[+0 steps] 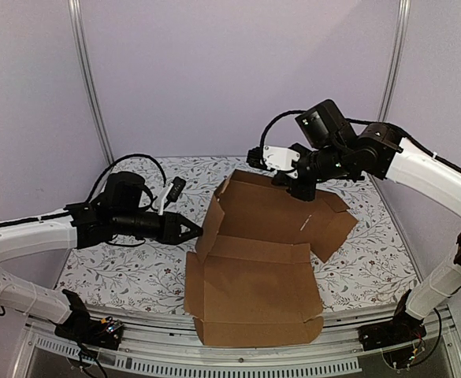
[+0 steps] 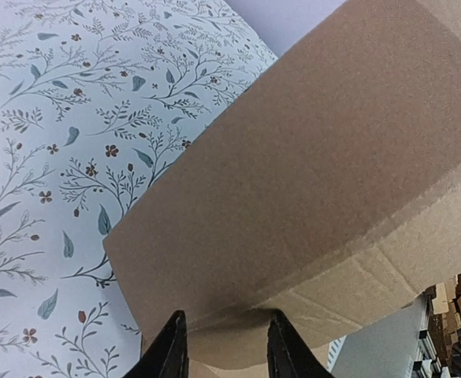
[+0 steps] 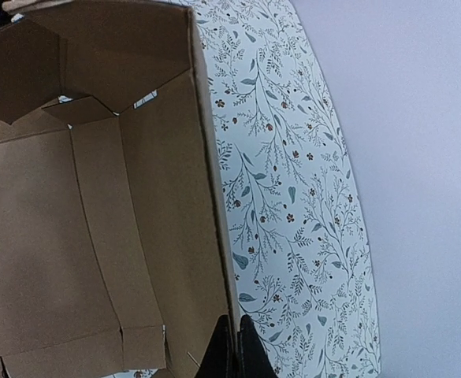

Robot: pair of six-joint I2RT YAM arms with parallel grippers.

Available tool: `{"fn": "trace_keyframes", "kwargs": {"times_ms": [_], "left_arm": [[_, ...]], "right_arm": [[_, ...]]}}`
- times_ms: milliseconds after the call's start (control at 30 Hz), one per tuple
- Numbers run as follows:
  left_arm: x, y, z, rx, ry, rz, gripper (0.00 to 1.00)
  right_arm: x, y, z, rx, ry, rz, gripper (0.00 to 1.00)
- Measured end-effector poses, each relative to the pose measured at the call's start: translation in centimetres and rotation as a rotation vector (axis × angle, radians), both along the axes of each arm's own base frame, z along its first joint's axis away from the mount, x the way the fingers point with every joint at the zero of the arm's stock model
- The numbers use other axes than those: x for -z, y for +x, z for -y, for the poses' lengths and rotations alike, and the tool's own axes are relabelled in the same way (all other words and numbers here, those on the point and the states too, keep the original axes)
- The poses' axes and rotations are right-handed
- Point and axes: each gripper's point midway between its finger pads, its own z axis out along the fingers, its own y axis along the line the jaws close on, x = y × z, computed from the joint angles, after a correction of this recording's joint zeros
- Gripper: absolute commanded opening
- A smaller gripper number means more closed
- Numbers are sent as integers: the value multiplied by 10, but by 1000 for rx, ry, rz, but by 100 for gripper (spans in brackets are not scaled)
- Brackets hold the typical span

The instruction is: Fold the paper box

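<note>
The paper box (image 1: 254, 260) is a plain brown die-cut sheet in the middle of the table, partly folded: its back wall and left side flap stand up, and its front panel lies flat over the near edge. My left gripper (image 1: 192, 231) is open at the raised left flap. In the left wrist view its fingers (image 2: 171, 350) straddle the lower edge of that flap (image 2: 293, 197), touching or nearly touching it. My right gripper (image 1: 297, 189) is shut on the top edge of the back wall. In the right wrist view its gripper (image 3: 235, 346) pinches that thin wall edge (image 3: 210, 173).
A floral tablecloth (image 1: 128, 268) covers the table. A metal rail (image 1: 238, 350) runs along the near edge, under the box's overhanging front panel. Frame posts (image 1: 92, 79) and purple walls close in the back and sides.
</note>
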Motion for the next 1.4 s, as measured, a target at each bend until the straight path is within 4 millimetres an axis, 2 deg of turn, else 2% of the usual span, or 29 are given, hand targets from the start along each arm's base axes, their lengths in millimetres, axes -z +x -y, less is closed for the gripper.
{"fn": "trace_keyframes", "kwargs": {"times_ms": [233,500,867,1400], "left_arm": [[10,1,1,-3,24,53,38],[18,8,-3,-27,34,111,39],[41,9,-4,-32,45,121,39],[33,-13,8,22,-10,137,39]], "right_arm": [[2,0,-1,10,5,-13,0],[20,-1,-8,4,-15,-29,0],[36,-5,-18,-13,-49,-20,0],[84,-19,-23,-3,-162,87,0]]}}
